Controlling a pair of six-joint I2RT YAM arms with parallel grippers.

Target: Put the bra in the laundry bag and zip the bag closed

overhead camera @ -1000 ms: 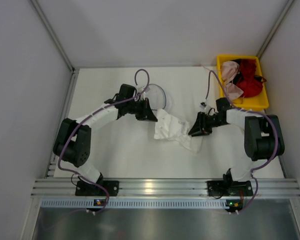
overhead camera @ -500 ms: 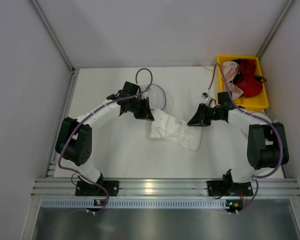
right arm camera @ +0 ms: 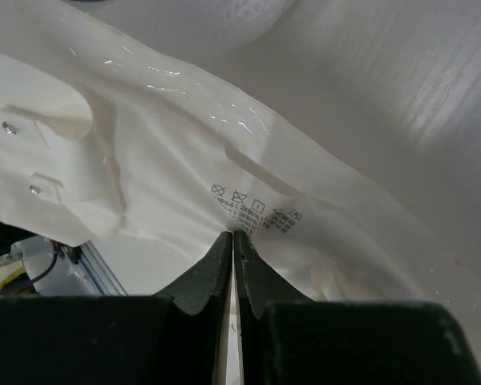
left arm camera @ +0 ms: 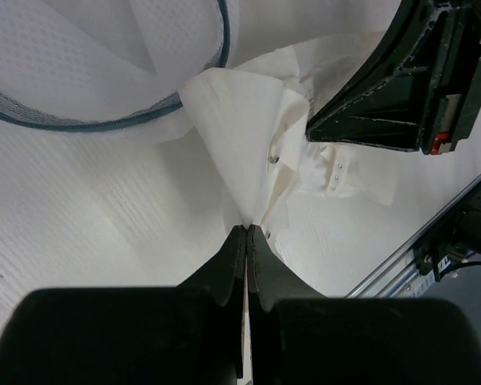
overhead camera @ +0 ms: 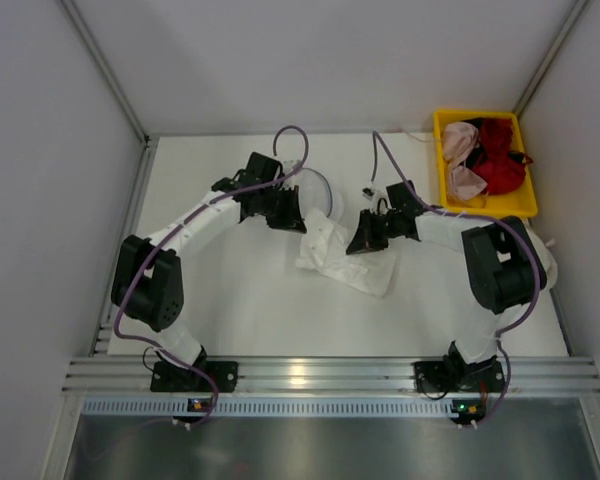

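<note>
Here the bra [overhead camera: 342,262] lay crumpled on the surface [overhead camera: 230,300] between the two arms, its upper end at the dark rim [left arm camera: 104,124] of the laundry bag [overhead camera: 320,186] and none of it visibly inside. The left fingers [left arm camera: 228,265] were pressed together on a thin fold of that end; the right fingers [right arm camera: 212,273] were likewise closed on a shallow pinch of cloth by the care label [right arm camera: 252,212]. Either hold appeared slight, so a pull from the opposite arm could probably strip the fabric free. The small metal fastenings [left arm camera: 274,159] sat near the mesh and might snag it. The bag was not pinned by anything, so a push would likely slide it rather than fill it. Whether its mouth stood open could not be told. The arms were also close together, which left some risk of collision, and any trailing cloth could later foul the zip.
</note>
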